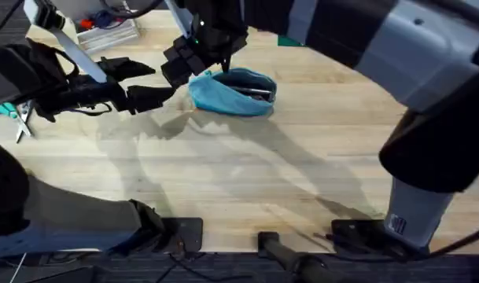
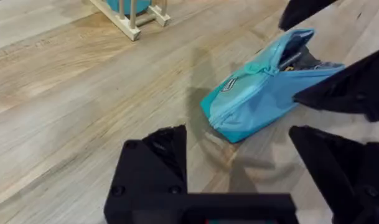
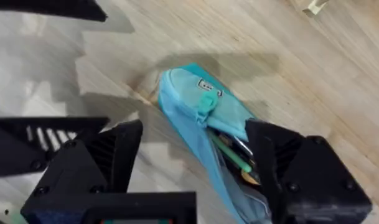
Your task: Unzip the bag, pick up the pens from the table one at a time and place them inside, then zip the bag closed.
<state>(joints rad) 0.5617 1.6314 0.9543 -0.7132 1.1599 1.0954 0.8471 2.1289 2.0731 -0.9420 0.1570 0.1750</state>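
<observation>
Left gripper [image 1: 137,82] hovers over the table [image 1: 247,181], jaws wide, holding nothing, just beside the bag [image 1: 233,92]. Toward the far edge the bag lies unzipped, pens [image 3: 229,152] inside, right gripper [image 3: 195,158] spread wide over it.

The bag [image 3: 208,134] runs off the right wrist view's edge, its open end cut away; the pens [image 1: 257,93] inside show only in part, mostly hidden by fabric; the scissors [image 1: 20,119] lie half behind the left arm.

Light-wood table [image 1: 247,181]: open blue bag [image 1: 233,93] lying on it, scissors [image 1: 20,119] at left edge.
</observation>
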